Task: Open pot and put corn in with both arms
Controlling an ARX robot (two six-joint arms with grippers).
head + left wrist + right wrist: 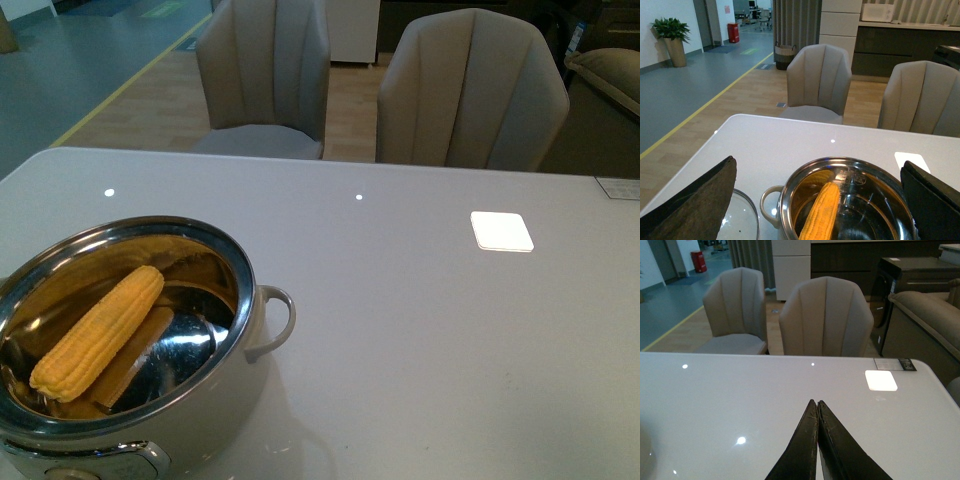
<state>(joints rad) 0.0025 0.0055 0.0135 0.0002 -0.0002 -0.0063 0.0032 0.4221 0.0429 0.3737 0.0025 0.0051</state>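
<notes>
Task near complete: we log pot (130, 340) open, corn (98, 332) inside, lid (740, 220) on worktop (420, 320); left claw (820, 200) wide and empty, right claw (818, 407) closed, empty.

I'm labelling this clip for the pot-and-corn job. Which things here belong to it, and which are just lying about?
Part of the job:
- pot, open
- corn, lying inside the pot
- glass lid, off, on the table beside the pot
- left end effector, open above the pot
- right end effector, shut

Just there:
- table
- two chairs
- sofa
</notes>
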